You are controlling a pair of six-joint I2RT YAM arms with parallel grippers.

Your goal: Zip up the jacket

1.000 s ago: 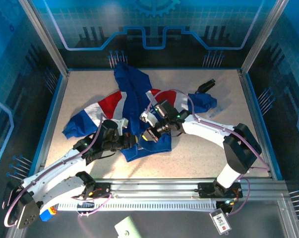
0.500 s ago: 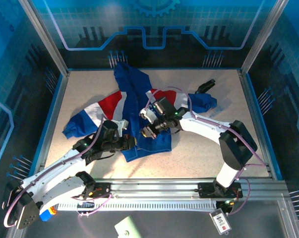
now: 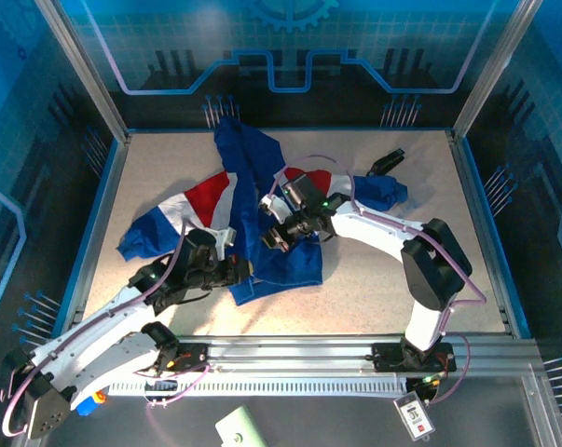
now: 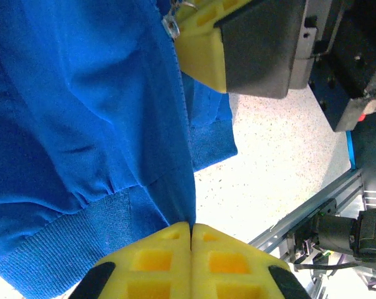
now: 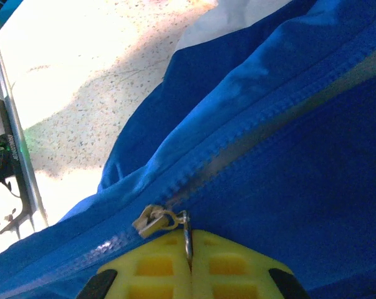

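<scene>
Right wrist: right hand (image 5: 189,244) pinches zipper pull (image 5: 186,232) on jacket (image 5: 287,187).

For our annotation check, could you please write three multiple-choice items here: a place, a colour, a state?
1. Left end effector grips the jacket at: A hood; B hem below the zipper; C sleeve.
2. Fingertip pads are: A yellow; B red; C green.
3. Right end effector is: A open; B shut on the zipper pull; C shut on a sleeve.
B, it pinches the ribbed hem's edge; A, both wrist views show yellow; B, the zipper pull sits between closed pads.
</scene>
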